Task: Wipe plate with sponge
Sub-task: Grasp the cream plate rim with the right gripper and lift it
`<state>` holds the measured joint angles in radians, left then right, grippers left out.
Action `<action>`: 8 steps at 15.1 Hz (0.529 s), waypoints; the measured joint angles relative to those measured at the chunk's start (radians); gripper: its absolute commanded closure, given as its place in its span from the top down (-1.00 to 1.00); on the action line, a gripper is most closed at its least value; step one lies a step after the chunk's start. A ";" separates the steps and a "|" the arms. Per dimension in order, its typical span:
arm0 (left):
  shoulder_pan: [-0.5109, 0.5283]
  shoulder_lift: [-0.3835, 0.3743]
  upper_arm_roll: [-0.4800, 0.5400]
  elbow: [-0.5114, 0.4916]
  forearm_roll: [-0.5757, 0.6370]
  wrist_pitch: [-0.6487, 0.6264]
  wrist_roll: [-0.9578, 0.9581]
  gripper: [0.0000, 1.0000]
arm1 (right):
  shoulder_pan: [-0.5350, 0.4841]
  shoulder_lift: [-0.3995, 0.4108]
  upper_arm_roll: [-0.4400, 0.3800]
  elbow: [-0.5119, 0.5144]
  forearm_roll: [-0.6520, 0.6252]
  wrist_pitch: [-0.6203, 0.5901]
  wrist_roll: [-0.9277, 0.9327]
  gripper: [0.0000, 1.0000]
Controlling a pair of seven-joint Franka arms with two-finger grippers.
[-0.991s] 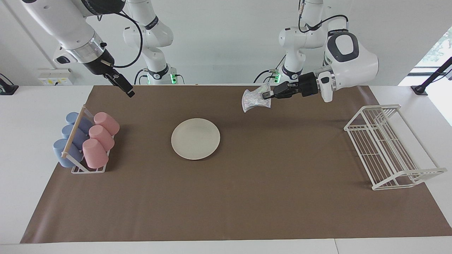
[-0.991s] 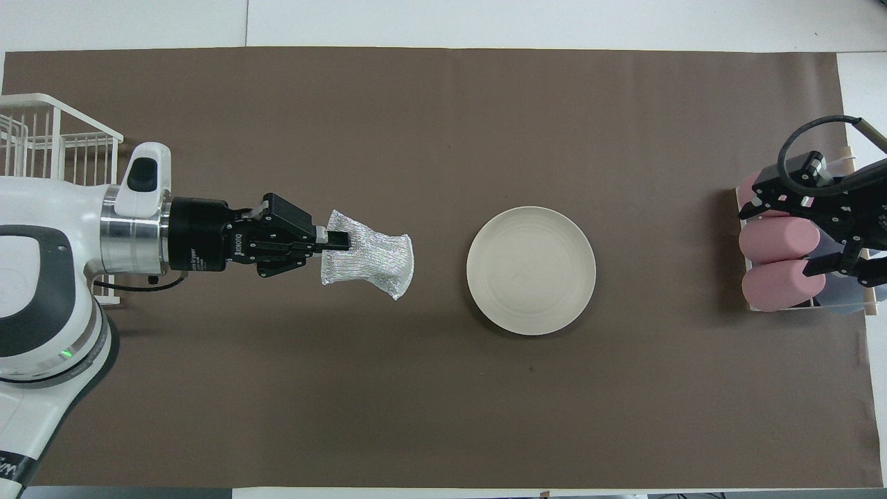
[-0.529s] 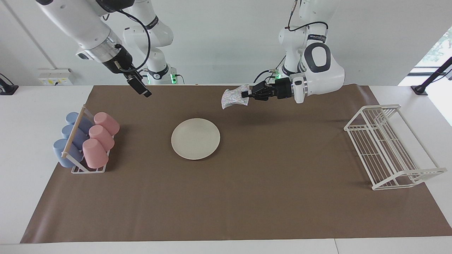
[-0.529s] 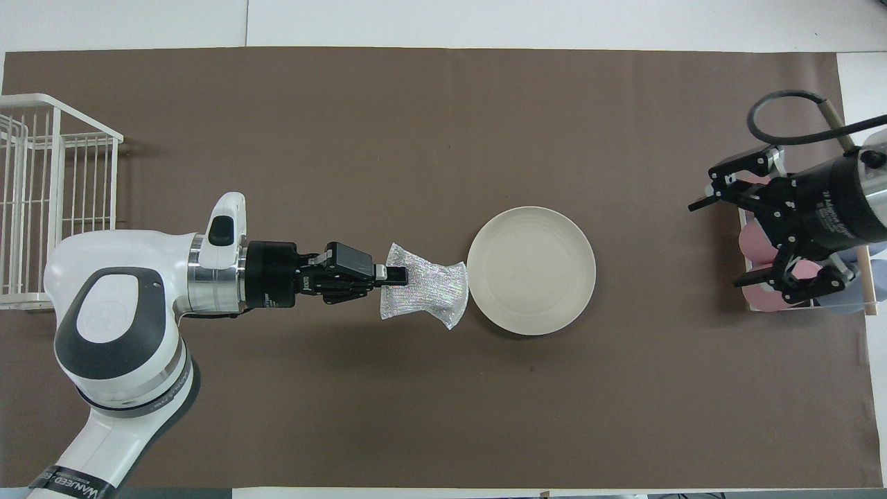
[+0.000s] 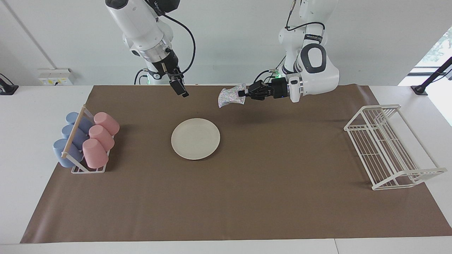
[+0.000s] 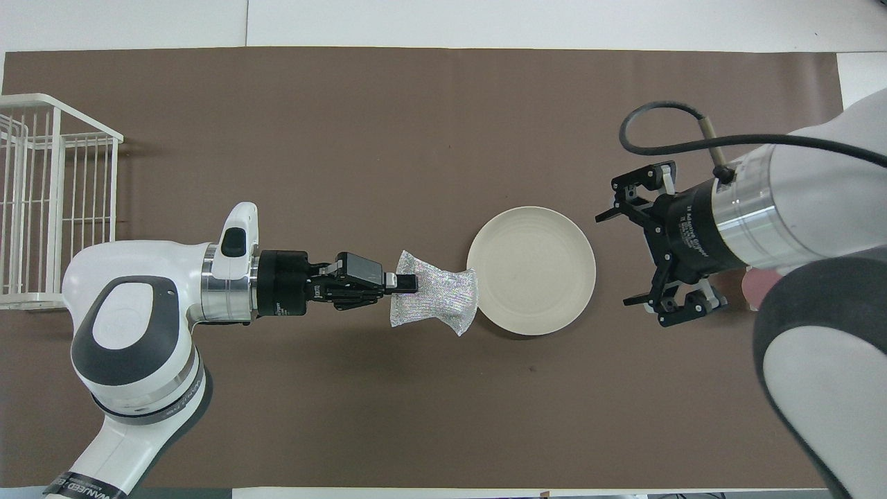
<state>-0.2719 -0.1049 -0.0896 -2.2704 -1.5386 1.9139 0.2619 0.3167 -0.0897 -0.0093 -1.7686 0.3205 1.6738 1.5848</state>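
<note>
The sponge (image 6: 435,301), pinched in the left gripper (image 6: 409,282), has been carried up to the plate (image 5: 195,138) at mid-mat, while the wide-open right gripper (image 5: 180,90) has been swung in, so a handover is imminent.

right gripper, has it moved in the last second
Yes. The right gripper, open and empty, has swung in from over the cup rack toward the plate, and now hangs beside its rim.

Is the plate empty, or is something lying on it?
Empty: the plate shows a bare cream surface; the sponge hangs above the table.
</note>
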 measured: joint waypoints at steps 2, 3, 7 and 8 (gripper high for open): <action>0.000 0.000 0.000 -0.003 0.000 0.000 0.001 -1.00 | 0.029 -0.006 0.000 -0.034 0.001 0.055 0.023 1.00; 0.000 0.000 0.000 -0.004 0.000 0.000 0.001 -1.00 | 0.045 -0.006 0.000 -0.051 0.001 0.082 0.039 1.00; 0.000 0.000 0.000 -0.006 0.000 0.000 0.001 -1.00 | 0.109 -0.006 0.004 -0.098 0.034 0.155 0.142 1.00; 0.000 0.000 0.000 -0.006 0.000 0.000 0.001 -1.00 | 0.117 -0.005 0.005 -0.114 0.055 0.179 0.156 1.00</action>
<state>-0.2720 -0.1050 -0.0896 -2.2762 -1.5387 1.9139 0.2633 0.4341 -0.0948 -0.0047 -1.8826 0.3756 1.8532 1.7410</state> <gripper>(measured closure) 0.960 0.000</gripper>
